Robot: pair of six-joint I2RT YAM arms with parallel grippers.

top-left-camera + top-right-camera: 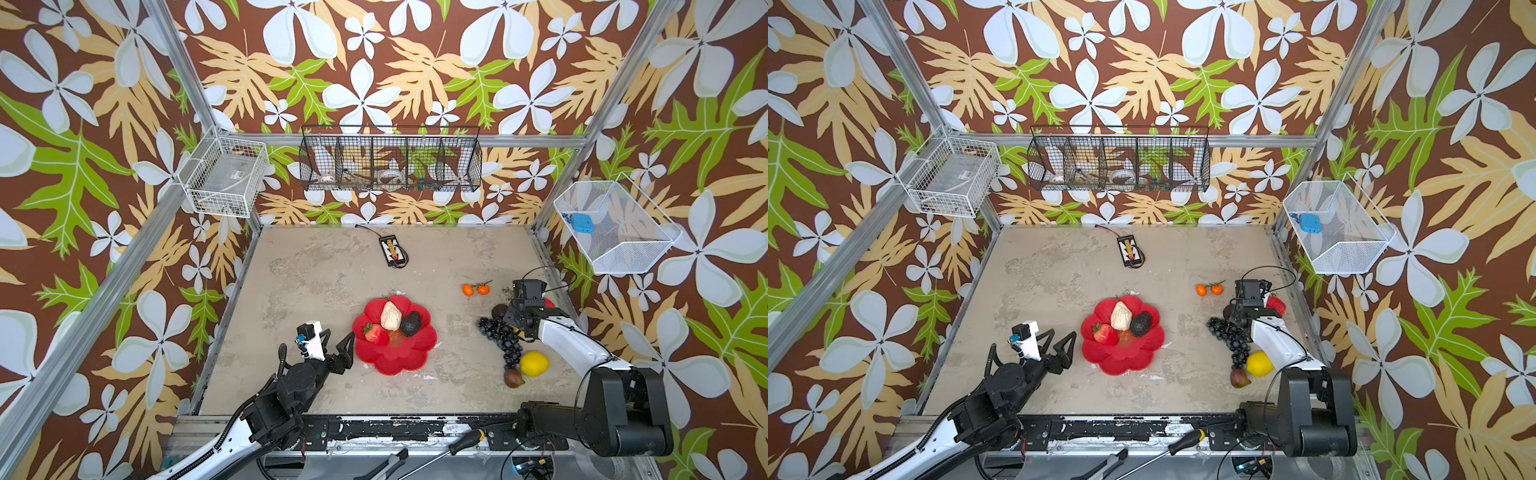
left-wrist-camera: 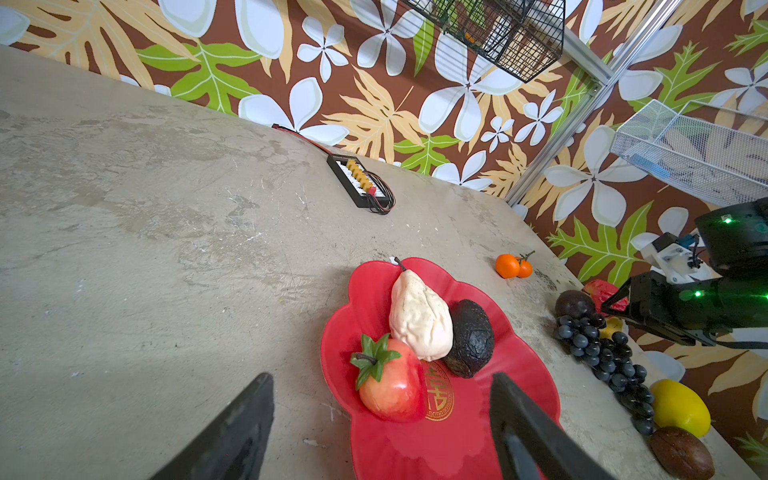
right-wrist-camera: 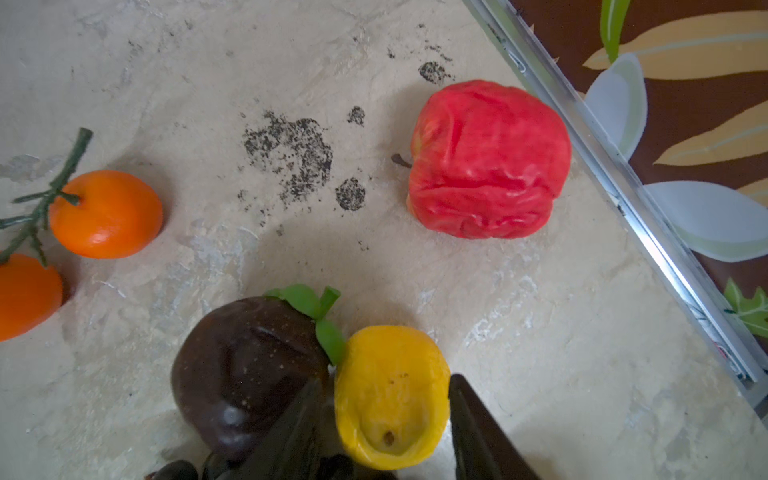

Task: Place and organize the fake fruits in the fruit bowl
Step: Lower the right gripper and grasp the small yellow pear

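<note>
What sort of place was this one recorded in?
Probably a robot test cell in a lab, not a home: an aluminium frame lined with flowered wallpaper, wire baskets hung on its walls, and two robot arms mounted along the table's front edge.

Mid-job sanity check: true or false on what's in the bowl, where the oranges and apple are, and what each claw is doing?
1. The bowl holds three fruits. True.
2. The oranges are in the bowl. False: they lie on the table, outside it.
3. The left claw grips the strawberry. False: it is open and empty beside the bowl; the strawberry lies in the bowl.
4. The right claw straddles a yellow fruit. True.
5. The apple sits on the table near its edge. True.
</note>
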